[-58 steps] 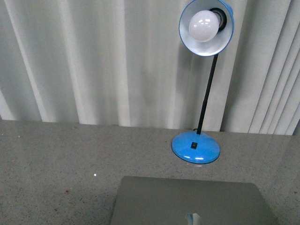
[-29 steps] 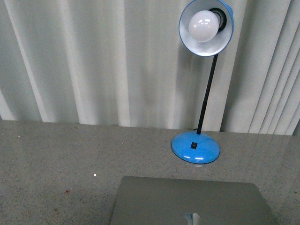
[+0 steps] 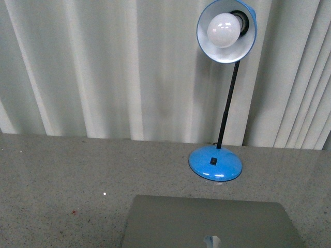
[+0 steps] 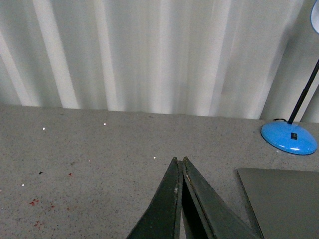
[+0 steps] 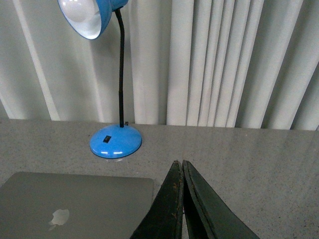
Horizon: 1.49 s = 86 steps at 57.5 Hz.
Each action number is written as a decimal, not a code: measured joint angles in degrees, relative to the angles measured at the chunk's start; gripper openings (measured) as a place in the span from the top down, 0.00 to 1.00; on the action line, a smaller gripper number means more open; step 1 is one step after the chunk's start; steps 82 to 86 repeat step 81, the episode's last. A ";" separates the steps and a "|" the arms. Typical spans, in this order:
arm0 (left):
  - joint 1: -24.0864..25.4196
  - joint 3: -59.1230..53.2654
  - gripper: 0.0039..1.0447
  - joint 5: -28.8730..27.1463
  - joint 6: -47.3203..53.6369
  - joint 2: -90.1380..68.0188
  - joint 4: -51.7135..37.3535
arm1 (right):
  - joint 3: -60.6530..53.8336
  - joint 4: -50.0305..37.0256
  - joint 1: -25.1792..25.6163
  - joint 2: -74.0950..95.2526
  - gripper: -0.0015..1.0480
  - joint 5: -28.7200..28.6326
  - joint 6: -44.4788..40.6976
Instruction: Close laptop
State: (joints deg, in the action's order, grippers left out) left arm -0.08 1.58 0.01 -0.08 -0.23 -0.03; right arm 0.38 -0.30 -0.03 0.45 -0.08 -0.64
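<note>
The laptop (image 3: 212,222) lies on the speckled grey table (image 3: 67,170) at the near edge of the front view, with only its plain silver lid showing, flat and facing up. A small centre logo (image 5: 60,217) in the shape of an apple marks the lid; no readable writing appears on it.

Just beyond the far edge of the lid stands a blue desk lamp (image 3: 215,163) with a round base, a black stem and a blue shade holding a white bulb (image 3: 223,29). The base carries a small black switch. Pale pleated curtains (image 3: 103,67) hang behind the table.

The left gripper (image 4: 179,164) has its fingers pressed together, tips meeting, holding nothing, above bare table beside the laptop. The right gripper (image 5: 179,165) is likewise closed and empty, near the lid's corner.
</note>
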 joint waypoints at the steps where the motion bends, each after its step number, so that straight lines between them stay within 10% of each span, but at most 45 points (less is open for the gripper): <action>1: 0.00 0.00 0.97 0.00 0.00 0.04 0.00 | 0.00 0.07 0.00 -0.15 0.97 0.00 0.00; 11: 0.00 0.00 0.92 -0.02 -0.04 0.11 0.00 | 0.00 0.26 0.00 -0.15 0.93 0.00 0.00; 39: 0.00 0.00 0.05 0.00 -0.02 0.15 0.00 | 0.00 0.26 0.00 -0.20 0.06 0.00 0.02; 86: 0.00 0.00 0.06 -0.02 -0.02 0.15 0.00 | 0.00 0.26 0.00 -0.20 0.07 0.00 0.02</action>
